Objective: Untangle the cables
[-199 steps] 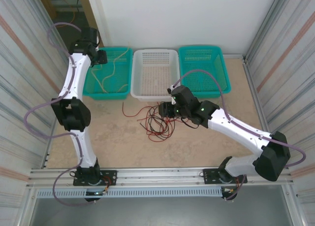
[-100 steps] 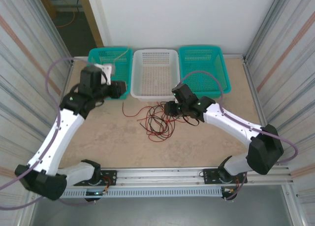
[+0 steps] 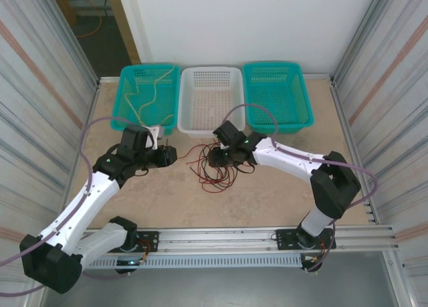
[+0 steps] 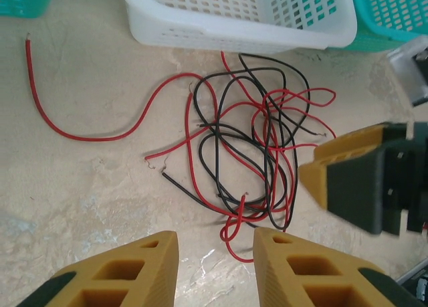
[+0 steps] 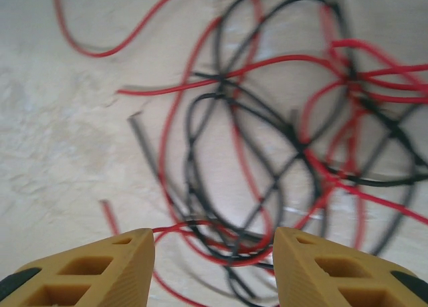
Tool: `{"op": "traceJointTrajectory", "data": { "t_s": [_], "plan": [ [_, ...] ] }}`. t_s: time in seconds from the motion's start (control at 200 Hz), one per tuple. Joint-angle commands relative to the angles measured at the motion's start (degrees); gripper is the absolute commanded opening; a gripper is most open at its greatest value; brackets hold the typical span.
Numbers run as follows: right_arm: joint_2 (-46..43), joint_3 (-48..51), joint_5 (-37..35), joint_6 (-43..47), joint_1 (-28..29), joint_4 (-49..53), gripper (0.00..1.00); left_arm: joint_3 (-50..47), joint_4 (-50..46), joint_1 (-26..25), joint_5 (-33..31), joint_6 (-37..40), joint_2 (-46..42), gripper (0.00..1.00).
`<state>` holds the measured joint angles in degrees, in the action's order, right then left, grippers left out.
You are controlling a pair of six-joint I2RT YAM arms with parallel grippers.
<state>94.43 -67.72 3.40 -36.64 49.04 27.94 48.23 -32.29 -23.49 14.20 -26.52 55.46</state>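
One table [image 3: 154,186]: pale, mottled, stone-like top, flat and matte; ribbed metal walls [image 3: 40,86] close it left and right, and an aluminium rail [image 3: 221,239] runs along the near edge.
Open room: bare tabletop lies wide on the near side and to the left of the tangle; the far edge is lined with baskets.
Baskets: three rectangular perforated plastic tubs side by side, the left teal basket [image 3: 127,123], the white basket [image 3: 184,126] and the right teal basket [image 3: 304,113].
Cables [image 3: 214,170]: thin, glossy red and black wires, looped and crossed in a loose knot on the table just in front of the white basket; bare ends stick out.
Loose red wire [image 4: 73,130]: one long shallow curve, lying left of the knot.
Pale yellow wires [image 3: 148,96]: wavy strands inside the left teal basket.
Left gripper [image 4: 215,243]: ribbed yellow fingers spread, nothing between them, just left of the knot.
Right gripper [image 5: 214,243]: fingers parted wide, low over the knot; released.
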Motion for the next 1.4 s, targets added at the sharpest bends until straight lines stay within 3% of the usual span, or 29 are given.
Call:
{"op": "traceJointTrajectory", "data": {
  "t_s": [0.0, 0.14, 0.406, 0.676, 0.787, 0.922, 0.992, 1.127, 1.398],
  "plan": [
    [2.95, -3.53, 0.66, 1.59, 3.22, -0.31, 0.5, 2.79, 0.91, 0.16, -3.46, -1.07, 0.34, 0.35],
    [5.96, -3.43, 2.88, 0.18, 3.96, -3.01, 0.49, 2.97, 1.91, 0.37, -2.69, -2.3, 2.72, 0.32],
    [9.01, -3.67, 4.07, -0.18, 5.09, -3.16, 0.23, 3.8, 1.53, 0.58, -3.31, -1.87, 2.59, 0.32],
    [7.99, -2.43, 2.8, 0.23, 5.13, -2.07, 0.08, 4.04, 2.58, 0.63, -1.98, -2.27, 4.19, 0.32],
    [6.6, -2.48, 1.81, 0.74, 5.19, -1.15, 0.12, 4.42, 2.66, 0.59, -1.56, -2.08, 4.87, 0.31],
    [5.33, -4.13, -2.03, 2.44, 4.99, 1.59, 0.41, 4.85, 2.75, 0.61, -1.62, -1.94, 4.87, 0.31],
    [4.99, -5.85, -7.93, 3.62, 4.24, 5.17, 0.48, 4.86, 2.75, 0.63, -1.49, -2.03, 4.77, 0.31],
    [4.49, -5.1, -8.34, 4.36, -0.78, 5.34, 0.51, 4.95, 2.62, 0.71, -1.29, -1.78, 4.77, 0.31],
    [10.16, -2.76, -7.91, 6.9, -6.45, 3.44, 0.46, 5.1, 2.73, 0.67, -1.34, -1.68, 4.29, 0.3]
  ]
}}
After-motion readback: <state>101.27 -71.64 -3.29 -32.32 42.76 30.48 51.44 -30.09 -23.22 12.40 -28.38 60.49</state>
